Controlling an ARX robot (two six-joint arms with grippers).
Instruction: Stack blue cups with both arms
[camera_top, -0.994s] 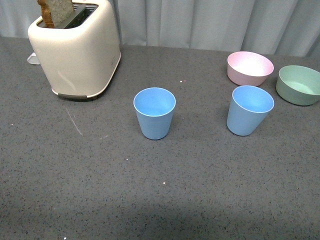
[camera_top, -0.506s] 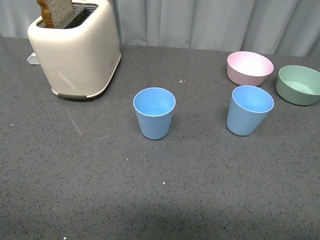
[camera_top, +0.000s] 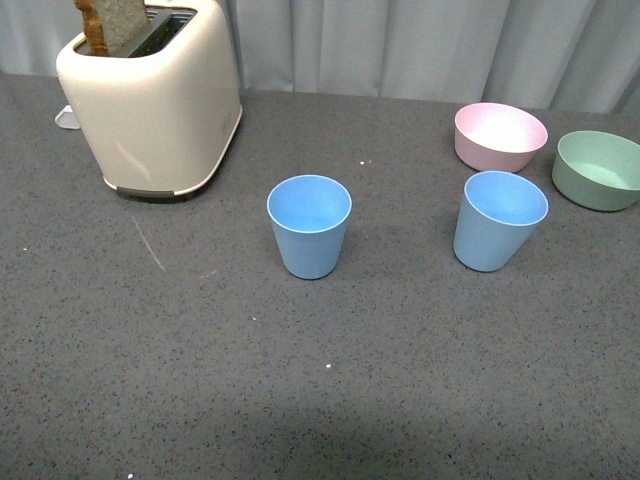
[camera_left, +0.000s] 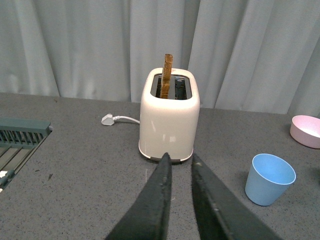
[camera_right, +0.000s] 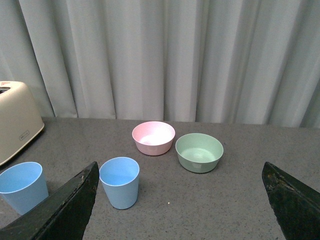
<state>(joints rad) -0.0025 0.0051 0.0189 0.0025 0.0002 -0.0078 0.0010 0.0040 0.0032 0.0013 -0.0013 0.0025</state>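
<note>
The left blue cup (camera_top: 309, 225) and the right blue cup (camera_top: 498, 220) stand upright on the table (camera_top: 300, 390), mouths up, well apart from each other. The left hand (camera_left: 180, 159) grips nothing, its fingers parted only by a narrow slit. It points at the toaster (camera_left: 170, 120), so the left blue cup lies ahead and off to the robot's right of it. The right hand (camera_right: 179, 167), spread wide and empty, points toward the green bowl (camera_right: 199, 152). The right blue cup lies ahead, left of that hand's centre line. Each hand looks nearer its own-side cup.
</note>
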